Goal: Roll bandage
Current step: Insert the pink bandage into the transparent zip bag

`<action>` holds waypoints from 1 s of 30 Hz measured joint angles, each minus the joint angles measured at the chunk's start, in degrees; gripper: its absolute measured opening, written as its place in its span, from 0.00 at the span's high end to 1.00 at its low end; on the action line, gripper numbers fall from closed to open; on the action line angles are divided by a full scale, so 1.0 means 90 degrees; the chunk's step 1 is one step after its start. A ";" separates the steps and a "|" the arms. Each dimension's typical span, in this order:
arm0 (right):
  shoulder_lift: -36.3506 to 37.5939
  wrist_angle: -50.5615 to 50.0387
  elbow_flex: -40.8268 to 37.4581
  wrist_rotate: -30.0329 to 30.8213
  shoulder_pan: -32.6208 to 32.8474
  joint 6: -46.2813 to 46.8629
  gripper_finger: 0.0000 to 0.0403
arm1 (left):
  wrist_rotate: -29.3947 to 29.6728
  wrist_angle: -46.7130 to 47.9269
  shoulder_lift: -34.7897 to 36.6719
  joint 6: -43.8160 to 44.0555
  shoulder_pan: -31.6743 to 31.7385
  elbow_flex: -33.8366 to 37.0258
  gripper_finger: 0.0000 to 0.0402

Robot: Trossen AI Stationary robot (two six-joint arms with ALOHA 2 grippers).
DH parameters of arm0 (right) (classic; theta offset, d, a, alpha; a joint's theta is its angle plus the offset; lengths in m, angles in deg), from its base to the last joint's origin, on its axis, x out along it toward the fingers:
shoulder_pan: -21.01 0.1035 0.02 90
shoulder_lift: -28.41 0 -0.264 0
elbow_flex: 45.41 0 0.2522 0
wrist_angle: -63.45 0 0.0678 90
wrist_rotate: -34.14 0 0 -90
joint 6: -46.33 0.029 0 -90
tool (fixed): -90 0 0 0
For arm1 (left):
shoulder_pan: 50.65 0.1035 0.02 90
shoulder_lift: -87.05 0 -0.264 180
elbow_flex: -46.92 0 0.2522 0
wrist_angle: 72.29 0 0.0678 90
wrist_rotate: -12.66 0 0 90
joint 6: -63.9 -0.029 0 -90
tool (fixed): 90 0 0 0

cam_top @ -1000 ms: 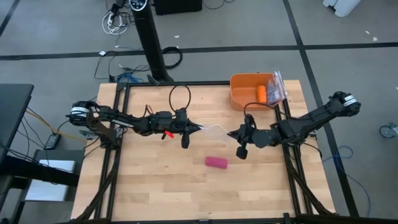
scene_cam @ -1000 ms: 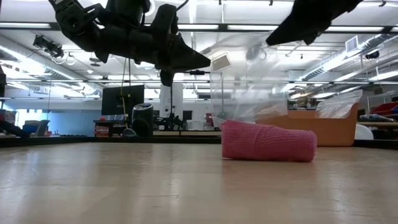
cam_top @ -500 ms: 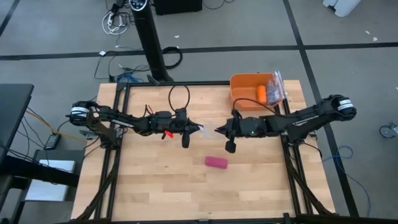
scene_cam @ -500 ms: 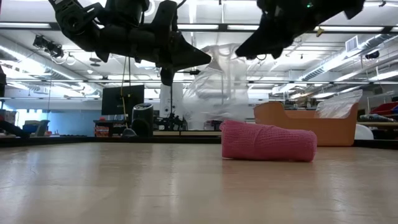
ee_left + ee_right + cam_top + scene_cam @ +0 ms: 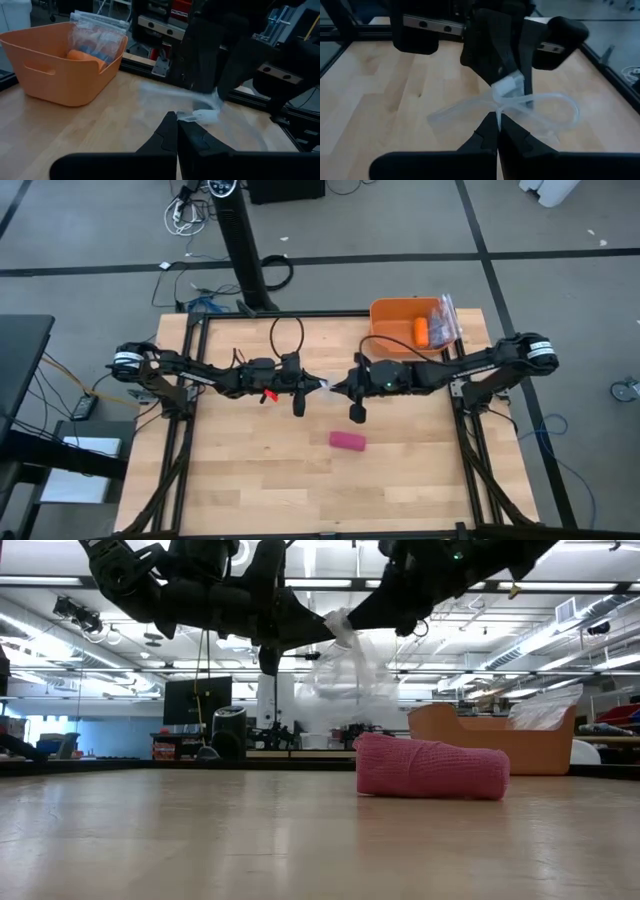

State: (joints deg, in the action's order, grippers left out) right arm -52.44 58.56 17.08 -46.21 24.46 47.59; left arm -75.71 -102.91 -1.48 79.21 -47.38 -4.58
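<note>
From above, the bandage (image 5: pixel 348 441) lies as a short pink roll on the bare worktop (image 5: pixel 250 480), near of centre and apart from both arms, so the rolling itself looks done. Above and beyond it the left hand (image 5: pixel 322 387) and the right hand (image 5: pixel 337 389) meet tip to tip over the middle of the worktop, each pinched together on a clear plastic bag (image 5: pixel 329 387); an orange bin (image 5: pixel 392 338) stands at the far right corner. From worktop height, the bandage (image 5: pixel 432 769) rests on its side, a stubby knit cylinder with a slightly slack end, and the bag (image 5: pixel 345 665) hangs crumpled from the two hands high above it. Past the left wrist, the left hand (image 5: pixel 177 119) is clamped on a corner of the bag (image 5: pixel 200 112), with the orange bin (image 5: pixel 60 65) beyond holding another bag. Past the right wrist, the right hand (image 5: pixel 497 118) is closed on the bag's (image 5: pixel 520 107) folded film. What seems left is bagging the roll, judging by the held bag.
</note>
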 joint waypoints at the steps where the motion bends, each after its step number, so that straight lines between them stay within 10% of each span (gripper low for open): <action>1: -0.0077 -0.0012 0.0065 -0.0059 -0.0034 -0.0020 1.00 | 0.0000 0.0000 0.0000 0.0000 0.0000 0.0000 1.00; 30: 0.0855 -0.3720 0.0503 0.0708 0.0803 0.1546 0.97 | 0.0018 0.0308 0.0001 -0.0149 -0.0035 0.0005 1.00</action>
State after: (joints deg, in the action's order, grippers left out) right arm -44.75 25.08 21.61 -39.83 31.69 61.51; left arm -75.55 -100.13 -1.47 77.87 -47.70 -4.54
